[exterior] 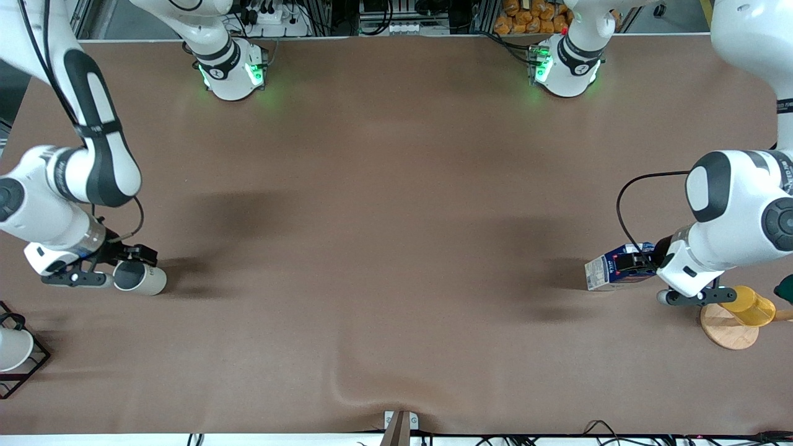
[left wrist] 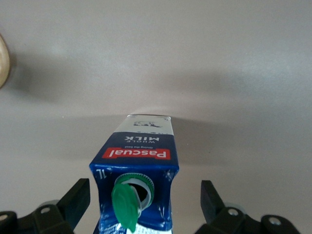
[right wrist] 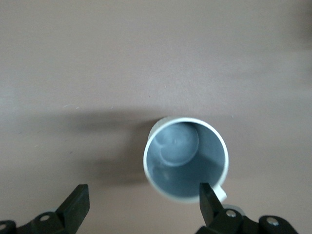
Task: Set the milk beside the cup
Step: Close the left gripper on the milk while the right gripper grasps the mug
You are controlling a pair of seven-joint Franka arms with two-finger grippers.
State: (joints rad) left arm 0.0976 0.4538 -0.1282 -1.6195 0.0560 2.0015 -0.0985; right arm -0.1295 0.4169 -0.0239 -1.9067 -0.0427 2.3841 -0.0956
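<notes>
Nearest the front camera, a white cup in a black wire rack (exterior: 15, 353) sits at the right arm's end of the table, close by the right gripper (exterior: 127, 272). That gripper is spread wide above another white cup, outside the rack. At the table's left-arm end, the left gripper (exterior: 638, 265) is spread wide astride the milk (left wrist: 138, 170), fingers clear of its sides. Just beside it stands a yellow cup (exterior: 748, 306) on a wooden stand (exterior: 728, 331).

A robotics lab. Two white robot arms are bolted to a long table (exterior: 396, 186) covered in brown cloth, their bases (exterior: 232, 74) lit green. Power strips (exterior: 272, 15), cables (exterior: 495, 440) and metal framing line the table's edges.
</notes>
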